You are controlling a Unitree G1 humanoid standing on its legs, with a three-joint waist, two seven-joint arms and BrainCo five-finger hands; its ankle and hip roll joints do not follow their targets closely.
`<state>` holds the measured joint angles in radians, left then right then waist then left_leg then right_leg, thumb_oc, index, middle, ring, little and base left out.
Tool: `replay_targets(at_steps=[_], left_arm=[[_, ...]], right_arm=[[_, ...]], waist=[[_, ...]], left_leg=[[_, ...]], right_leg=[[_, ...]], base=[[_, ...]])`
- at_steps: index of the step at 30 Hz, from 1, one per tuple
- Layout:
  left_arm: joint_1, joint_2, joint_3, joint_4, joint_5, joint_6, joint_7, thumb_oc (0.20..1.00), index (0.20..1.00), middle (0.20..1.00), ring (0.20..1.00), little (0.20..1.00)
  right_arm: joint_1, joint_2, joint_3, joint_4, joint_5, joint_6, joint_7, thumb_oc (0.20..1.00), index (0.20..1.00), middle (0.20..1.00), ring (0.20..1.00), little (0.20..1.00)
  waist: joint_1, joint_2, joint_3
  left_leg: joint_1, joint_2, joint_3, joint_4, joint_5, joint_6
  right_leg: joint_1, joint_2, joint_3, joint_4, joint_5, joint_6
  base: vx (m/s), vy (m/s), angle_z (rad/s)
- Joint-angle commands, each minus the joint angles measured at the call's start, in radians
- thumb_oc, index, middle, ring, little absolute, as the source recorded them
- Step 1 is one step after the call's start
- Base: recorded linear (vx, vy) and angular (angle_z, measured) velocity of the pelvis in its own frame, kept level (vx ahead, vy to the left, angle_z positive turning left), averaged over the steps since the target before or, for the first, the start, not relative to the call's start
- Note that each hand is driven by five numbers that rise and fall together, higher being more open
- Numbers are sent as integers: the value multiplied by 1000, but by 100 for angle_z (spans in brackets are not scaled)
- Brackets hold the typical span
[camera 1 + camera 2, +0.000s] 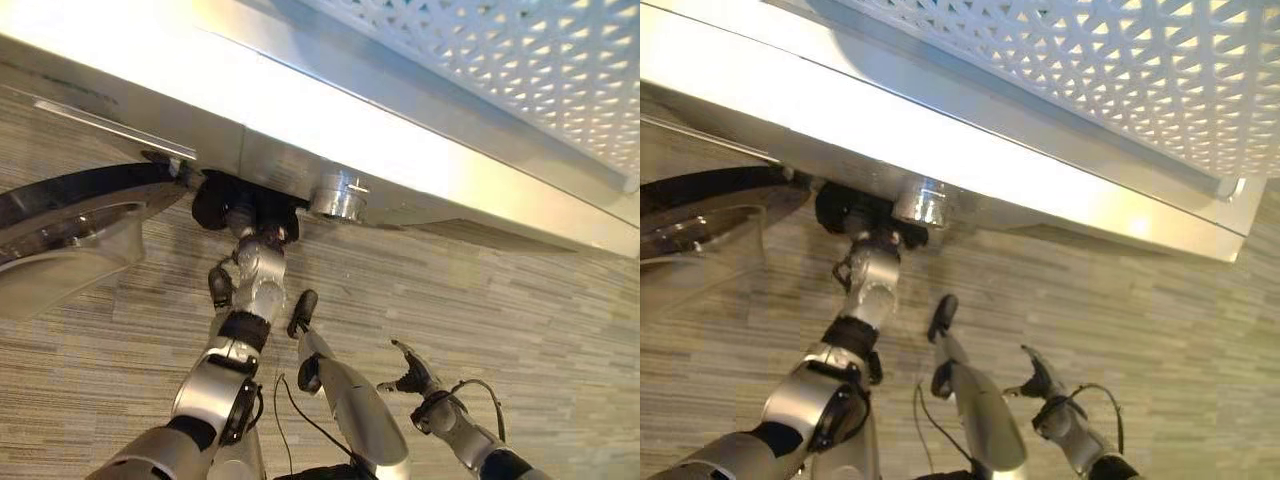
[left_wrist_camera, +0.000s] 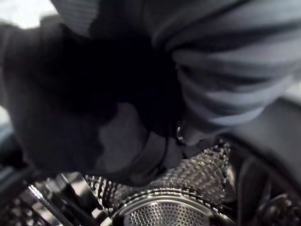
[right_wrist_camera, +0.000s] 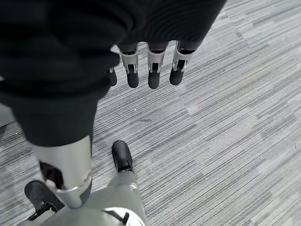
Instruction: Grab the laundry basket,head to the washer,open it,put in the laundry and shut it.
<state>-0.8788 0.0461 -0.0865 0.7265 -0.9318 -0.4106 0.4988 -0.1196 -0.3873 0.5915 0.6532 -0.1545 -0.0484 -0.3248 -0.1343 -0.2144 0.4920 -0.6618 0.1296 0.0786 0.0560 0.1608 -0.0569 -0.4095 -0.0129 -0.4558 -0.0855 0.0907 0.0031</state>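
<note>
My left arm reaches up from the lower left, and my left hand (image 1: 246,216) is in the washer's (image 1: 300,110) opening, under its silver front edge. The left wrist view has my own dark hand (image 2: 70,103) and its ridged thumb close over the perforated steel drum (image 2: 164,212). The palm and thumb hide that hand's fingers. The round dark door (image 1: 70,215) stands swung open at the left. The white perforated laundry basket (image 1: 520,60) sits on top of the washer. My right hand (image 1: 415,378) hangs low at the right over the floor, fingers (image 3: 155,75) straight and empty.
A silver knob (image 1: 340,193) sticks out of the washer's front just right of my left hand. Grey striped carpet (image 1: 500,300) spreads in front of the washer and to the right.
</note>
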Motion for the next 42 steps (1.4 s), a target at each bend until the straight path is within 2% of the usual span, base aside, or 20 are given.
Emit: replay_targets(at_steps=[1,7,15,21,23,24,25,26,28,29,31,32,33,34,35,38,39,40,41,42], left_arm=[[-134,50,-20,-7,75,-56,16,200,200,200,200,200],[-299,56,-21,-45,78,-104,48,200,200,200,200,200],[-499,22,-11,-152,79,-159,111,200,200,200,200,200],[-717,240,-22,-150,26,-215,147,200,200,200,200,200],[-737,263,-24,-169,7,-231,146,200,200,200,200,200],[-734,329,-20,-217,-31,-250,129,200,200,200,200,200],[-730,329,-20,-218,-37,-249,124,398,398,398,398,398],[-713,345,-30,-203,-56,-228,107,1000,1000,1000,1000,1000],[-673,391,-70,-147,-73,-170,71,1000,1000,1000,1000,1000],[-658,418,-108,-81,-61,-107,41,1000,1000,1000,1000,1000],[-647,456,-137,-21,-27,-62,22,1000,1000,1000,1000,1000],[-627,496,-181,31,37,2,2,1000,1000,1000,1000,1000],[-602,558,-271,205,162,129,-50,1000,1000,1000,1000,1000],[-612,559,-275,219,163,129,-57,1000,1000,1000,1000,1000],[-606,586,-362,359,308,237,-114,1000,1000,1000,1000,1000],[-620,601,-493,483,622,345,-146,1000,1000,1000,1000,1000],[-620,600,-493,484,623,346,-146,1000,1000,1000,1000,1000],[-615,593,-528,511,717,381,-152,1000,1000,1000,1000,1000],[-599,564,-613,556,904,437,-209,1000,1000,1000,1000,1000],[-600,563,-614,557,907,438,-210,1000,1000,1000,1000,1000]], right_arm=[[-14,-36,-20,-57,-8,-8,-24,1000,1000,1000,1000,1000],[-50,-34,-27,-25,-4,-13,-44,1000,1000,1000,1000,1000],[48,-129,-100,-271,-77,3,-39,1000,1000,1000,1000,1000],[87,-195,-126,-347,-85,-23,0,1000,1000,1000,1000,1000],[101,-206,-135,-359,-85,-24,2,1000,1000,1000,1000,1000],[147,-209,-163,-383,-80,-29,11,1000,1000,1000,1000,1000],[151,-210,-164,-386,-81,-28,13,1000,1000,1000,1000,1000],[164,-210,-174,-382,-76,-27,15,1000,1000,1000,1000,1000],[168,-216,-185,-371,-62,-22,20,1000,1000,1000,1000,1000],[175,-216,-192,-373,-57,-22,26,1000,1000,1000,1000,1000],[181,-209,-194,-378,-55,-22,33,1000,1000,1000,1000,1000],[184,-211,-205,-378,-52,-20,38,1000,1000,1000,1000,1000],[185,-215,-221,-374,-38,-25,47,1000,1000,1000,1000,1000],[184,-212,-220,-375,-37,-25,48,1000,1000,1000,1000,1000],[178,-222,-224,-374,-27,-28,56,1000,1000,1000,1000,1000],[170,-225,-233,-389,-21,-36,68,1000,1000,1000,1000,1000],[170,-225,-234,-390,-21,-36,68,1000,1000,1000,1000,1000],[170,-228,-235,-403,-17,-39,72,1000,1000,1000,1000,1000],[197,-236,-231,-414,-4,-54,95,1000,1000,1000,1000,1000],[200,-235,-232,-415,-3,-54,96,1000,1000,1000,1000,1000]], waist=[[11,-88,28],[-25,-100,28],[-90,-96,28],[-129,-74,-1],[-133,-68,-9],[-131,-49,-18],[-131,-49,-21],[-127,-40,-28],[-114,-22,-29],[-109,-13,-33],[-104,-8,-34],[-99,1,-38],[-89,19,-42],[-89,18,-43],[-83,31,-47],[-74,33,-48],[-74,32,-47],[-73,32,-47],[-77,30,-46],[-75,29,-46]], left_leg=[[-39,123,61,-31,28,-91],[-141,127,36,16,12,-88],[-224,124,16,31,-4,-89],[-278,135,15,81,-32,-84],[-288,136,14,89,-37,-82],[-297,135,13,98,-45,-77],[-298,135,13,99,-46,-77],[-301,132,11,102,-49,-75],[-306,127,9,110,-51,-72],[-308,127,8,116,-56,-73],[-314,123,6,122,-55,-71],[-318,123,5,130,-58,-70],[-322,119,4,135,-55,-68],[-325,119,3,136,-56,-68],[-327,119,0,141,-57,-67],[-328,118,-1,141,-52,-65],[-328,118,-1,141,-52,-65],[-326,118,0,139,-51,-64],[-318,119,0,138,-49,-63],[-316,119,0,138,-49,-63]], right_leg=[[-95,-62,2,115,-50,91],[-179,-50,8,124,-46,94],[-277,-50,22,160,-67,96],[-345,-38,66,192,-70,100],[-355,-38,70,197,-72,100],[-368,-37,78,203,-75,101],[-370,-38,78,203,-75,101],[-375,-37,80,208,-79,100],[-384,-39,82,217,-82,95],[-388,-37,82,223,-88,93],[-393,-38,82,227,-88,88],[-394,-39,81,229,-91,85],[-400,-40,81,230,-91,80],[-401,-40,80,230,-92,80],[-403,-38,80,232,-91,76],[-403,-37,73,226,-85,74],[-403,-37,74,226,-85,74],[-401,-37,75,224,-81,74],[-395,-36,76,223,-79,72],[-394,-36,77,222,-79,72]], base=[[0,0,0],[32,-29,-3],[66,-58,4],[51,7,-3],[66,1,-12],[52,21,-13],[68,12,-12],[31,-6,-7],[35,-6,-5],[17,-5,-3],[-4,11,-4],[-11,30,-1],[0,0,0],[0,0,0],[0,0,0],[-34,6,4],[0,0,0],[-56,18,-2],[-56,18,-2],[-39,12,-1]])
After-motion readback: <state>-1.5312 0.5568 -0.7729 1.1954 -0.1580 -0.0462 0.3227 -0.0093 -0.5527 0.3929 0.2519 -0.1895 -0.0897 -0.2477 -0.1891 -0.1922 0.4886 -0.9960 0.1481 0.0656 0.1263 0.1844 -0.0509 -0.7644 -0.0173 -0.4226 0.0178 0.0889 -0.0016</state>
